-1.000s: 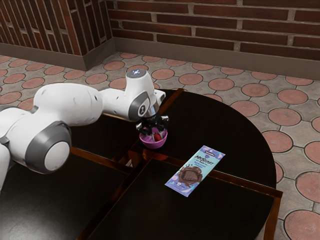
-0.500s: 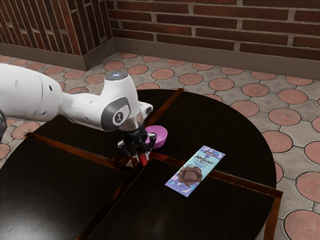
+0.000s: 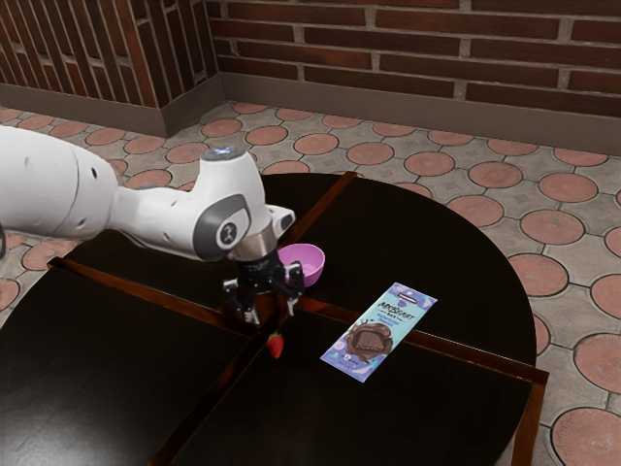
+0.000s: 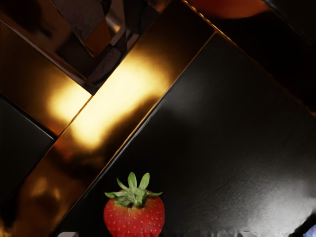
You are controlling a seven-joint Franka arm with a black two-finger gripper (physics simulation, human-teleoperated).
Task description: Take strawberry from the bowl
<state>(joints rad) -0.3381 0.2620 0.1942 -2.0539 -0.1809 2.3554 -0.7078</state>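
My gripper (image 3: 273, 313) is open in the exterior view, its two fingers spread apart beside the bowl. Just below the fingertips is the red strawberry (image 3: 277, 346), outside the bowl and over the dark tabletop; whether it rests there or is still dropping, I cannot tell. The pink bowl (image 3: 310, 259) stands upright behind the hand, partly covered by it, and no fruit shows in its visible part. In the wrist view the strawberry (image 4: 134, 217) has its green leaves in sight, between the widely parted tips of the gripper (image 4: 158, 234) at the lower edge.
A blue and purple chocolate bar (image 3: 378, 332) lies flat on the round dark table (image 3: 441, 243), toward the exterior view's right. Brown wooden strips (image 3: 209, 395) cross the tabletop, with an opening between them near the middle.
My hand lifted the strawberry from the bowl and moved toward the exterior view's left. Since the middle frame the fingers have opened, and the strawberry has gone from between them to below.
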